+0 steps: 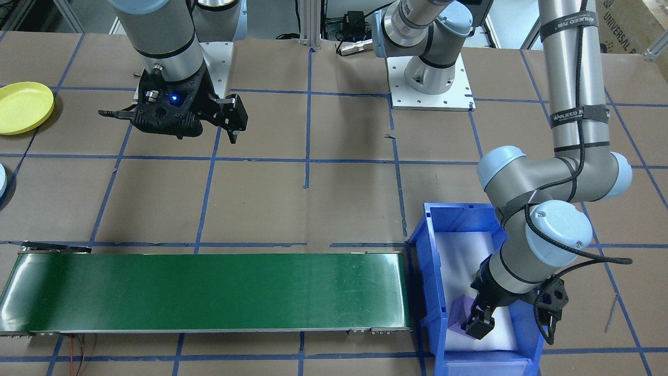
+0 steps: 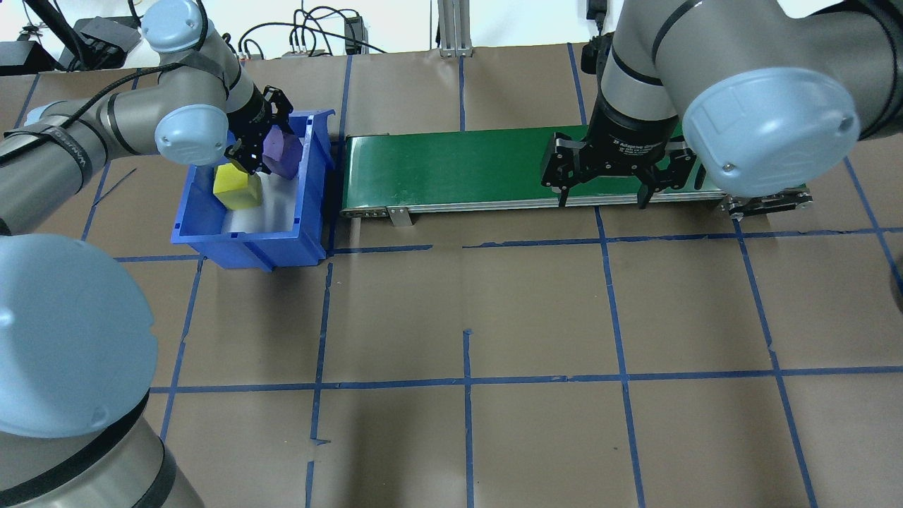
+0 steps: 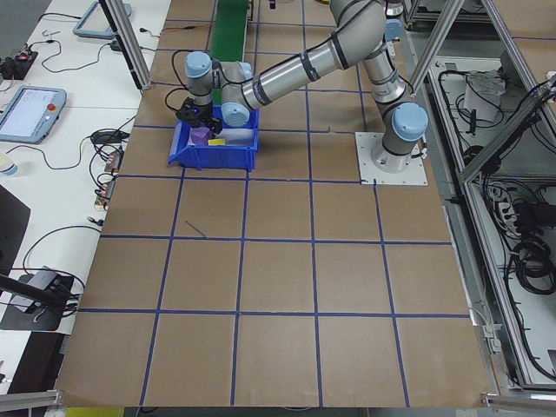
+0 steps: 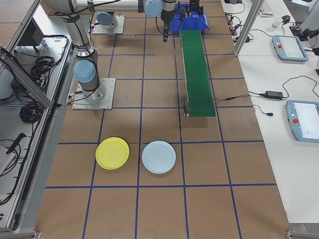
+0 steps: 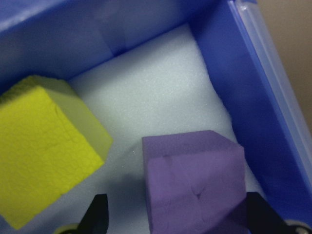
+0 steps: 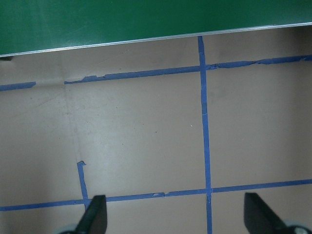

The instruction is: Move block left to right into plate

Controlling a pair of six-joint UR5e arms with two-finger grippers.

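Note:
A purple foam block [image 5: 195, 180] and a yellow block [image 5: 44, 161] lie on white padding in a blue bin [image 2: 247, 248]. My left gripper [image 5: 178, 222] is lowered into the bin and stands open, its fingers on either side of the purple block [image 2: 281, 155], not closed on it. The yellow block [image 2: 236, 187] sits beside it, untouched. My right gripper [image 2: 603, 201] hangs open and empty above the table, at the near edge of the green conveyor belt [image 2: 480, 166]. The yellow plate [image 4: 112, 153] rests empty on the table far to the robot's right, also seen in the front view as the plate [image 1: 23, 107].
A light blue plate [image 4: 158, 157] lies next to the yellow one. The conveyor belt [image 1: 209, 290] runs between the bin [image 1: 433, 261] and the plates' side. Blue tape lines grid the brown table. Both arm bases stand at the table's robot edge.

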